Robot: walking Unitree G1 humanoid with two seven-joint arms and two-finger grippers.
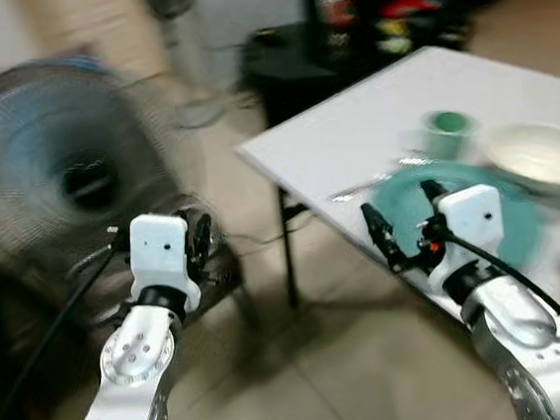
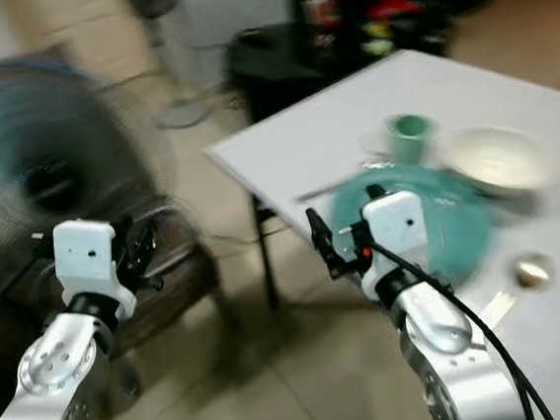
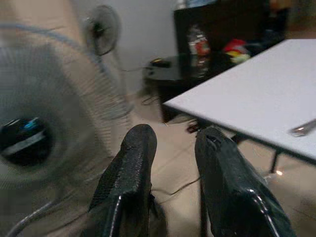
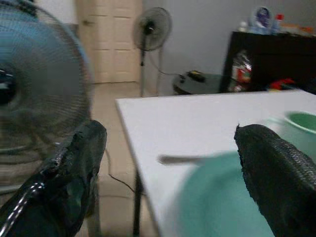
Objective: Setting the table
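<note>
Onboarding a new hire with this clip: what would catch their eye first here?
Probably the big fan standing on a chair at the robot's left, just beyond the left pincer, whose fingers are slightly apart. Next, the white table at the right, carrying a teal plate, a green cup and a white bowl, with the open right pincer at the plate's near edge.

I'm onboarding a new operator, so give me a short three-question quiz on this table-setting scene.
1. True or false: the teal plate lies on the white table.
2. Which sits closer to the table's far edge: A) green cup or B) white bowl?
3. Fill in: the right gripper's fingers are ____.

Key: 1 true; 2 A; 3 open, above the plate's near side.
</note>
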